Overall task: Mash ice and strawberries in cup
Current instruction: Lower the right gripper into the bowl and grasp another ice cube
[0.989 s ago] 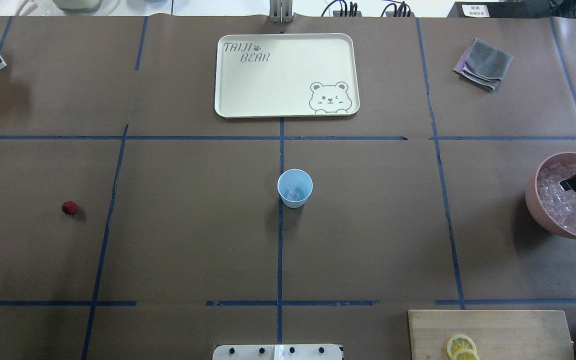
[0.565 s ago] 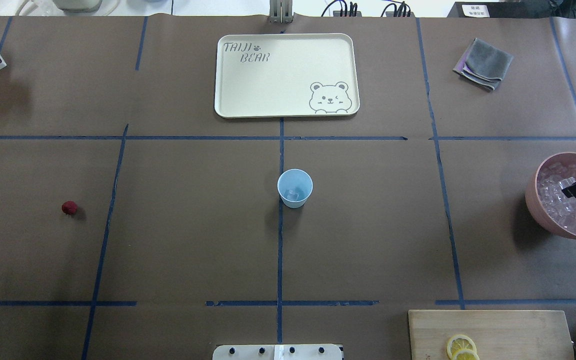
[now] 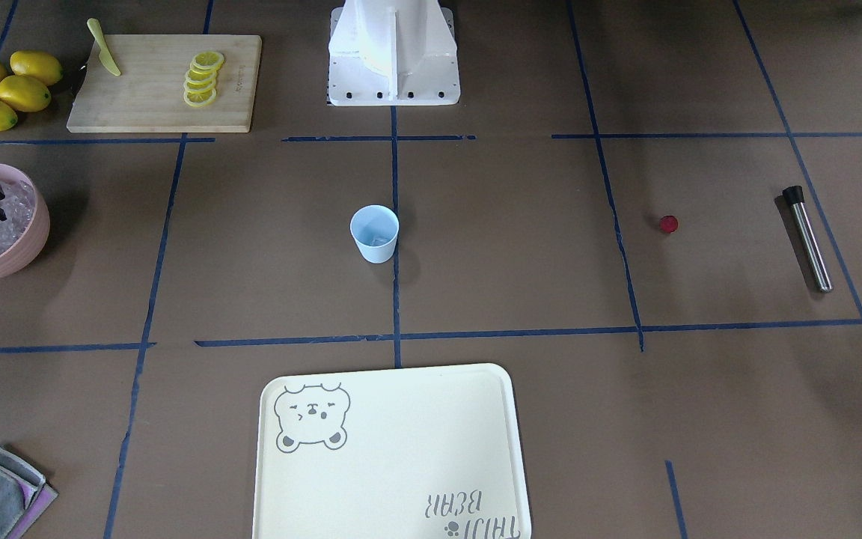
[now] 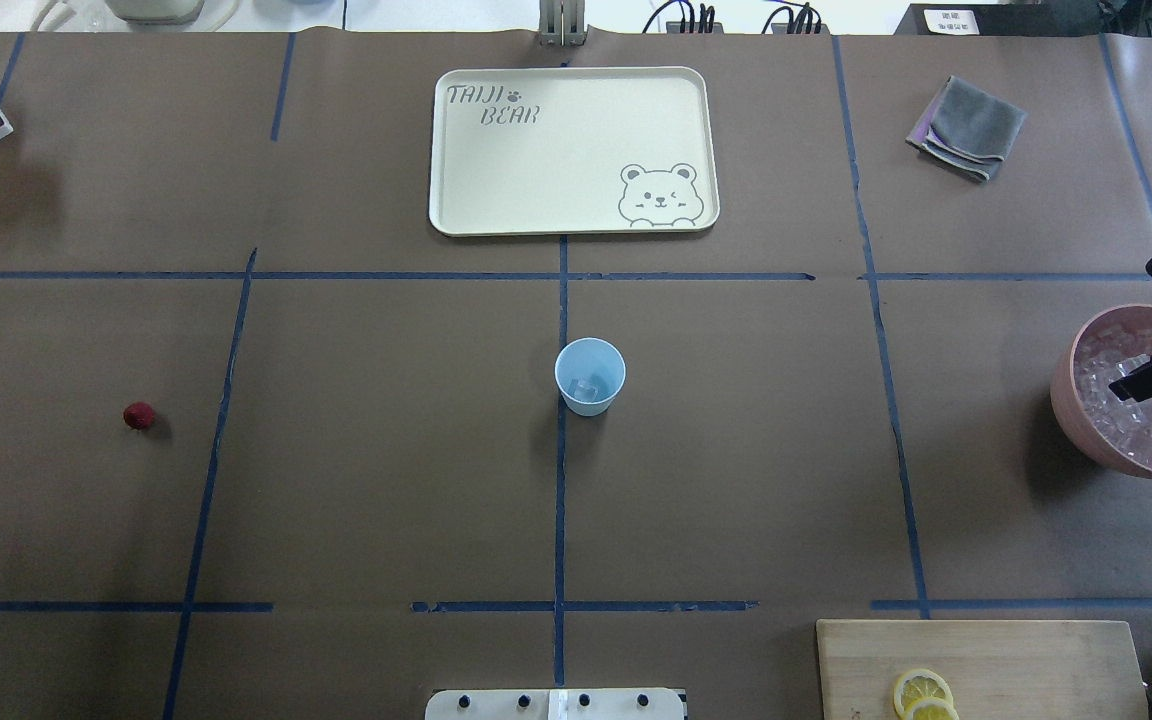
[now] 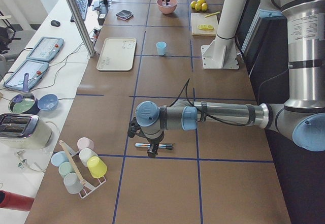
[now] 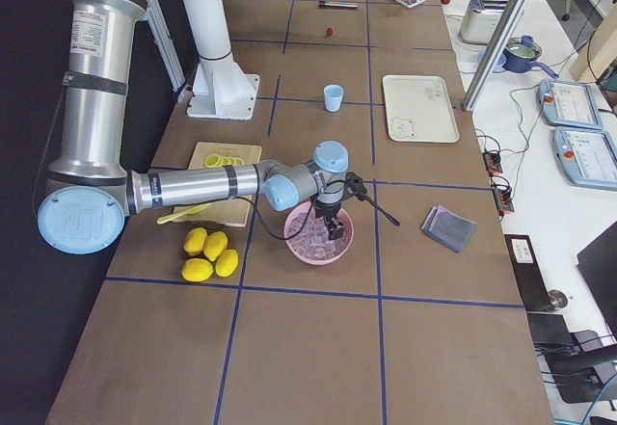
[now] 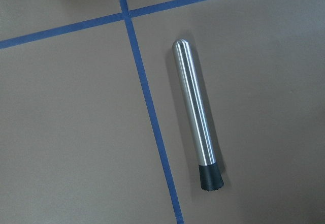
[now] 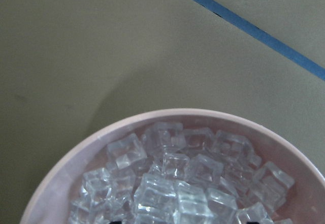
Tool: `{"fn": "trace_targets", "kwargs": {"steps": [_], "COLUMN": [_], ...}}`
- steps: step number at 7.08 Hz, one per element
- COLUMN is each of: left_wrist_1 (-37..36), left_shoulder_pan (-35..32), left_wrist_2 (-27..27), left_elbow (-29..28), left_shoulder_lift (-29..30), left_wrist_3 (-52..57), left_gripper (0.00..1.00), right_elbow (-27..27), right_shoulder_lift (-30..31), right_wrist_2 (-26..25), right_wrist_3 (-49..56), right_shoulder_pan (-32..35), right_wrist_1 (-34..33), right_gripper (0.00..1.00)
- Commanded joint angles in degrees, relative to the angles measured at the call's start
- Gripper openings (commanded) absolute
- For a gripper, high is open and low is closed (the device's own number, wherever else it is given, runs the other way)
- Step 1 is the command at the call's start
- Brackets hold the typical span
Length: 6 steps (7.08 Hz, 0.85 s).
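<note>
The light blue cup [image 4: 590, 376] stands upright at the table's centre with one clear ice cube [image 4: 586, 387] inside. More ice [image 8: 172, 183] fills the pink bowl [image 4: 1071, 400] at the right edge. My right gripper [image 4: 1141, 382] hangs low over that ice, and its dark fingertips sit apart at the bottom edge of the right wrist view, so it is open. The strawberry [image 4: 139, 416] lies alone on the table at the far left. My left gripper [image 5: 150, 150] hovers above a steel muddler [image 7: 197, 117]. It is open.
A cream bear tray [image 4: 456, 150] lies beyond the cup. A grey cloth [image 4: 968, 127] is at the back right. A cutting board [image 3: 154, 105] with lemon slices, a knife and whole lemons [image 3: 8, 90] sits near the bowl. A cup rack [image 5: 76, 165] stands at the left end.
My right gripper has shifted slightly toward the table's centre over the bowl, and more of its wrist now shows. Cup, strawberry and muddler have not moved.
</note>
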State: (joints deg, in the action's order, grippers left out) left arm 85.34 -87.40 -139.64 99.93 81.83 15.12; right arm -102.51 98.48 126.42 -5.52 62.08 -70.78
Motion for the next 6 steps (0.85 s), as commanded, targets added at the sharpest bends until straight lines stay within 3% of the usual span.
{"fn": "trace_targets", "kwargs": {"steps": [1,3,4,6], "left_wrist_1": [0.00,0.00,0.00,0.00], "left_shoulder_pan": [-0.05,0.04,-0.05,-0.05], "left_wrist_2": [-0.02,-0.02,-0.02,-0.02], "left_elbow": [0.00,0.44,0.44,0.44], "left_shoulder_lift": [0.00,0.00,0.00,-0.09], "left_wrist_3": [0.00,0.00,0.00,0.00], "left_gripper": [1.00,1.00,1.00,1.00], "right_elbow": [0.12,0.21,0.29,-1.54], "right_shoulder_lift": [0.05,0.05,0.05,-0.12], "right_wrist_2": [-0.03,0.06,0.15,2.24], "right_wrist_3": [0.33,0.42,0.42,0.51], "right_shoulder_pan": [-0.12,-0.12,-0.12,1.36], "right_wrist_1": [0.03,0.03,0.03,0.03], "right_gripper": [0.49,0.10,0.00,0.00]}}
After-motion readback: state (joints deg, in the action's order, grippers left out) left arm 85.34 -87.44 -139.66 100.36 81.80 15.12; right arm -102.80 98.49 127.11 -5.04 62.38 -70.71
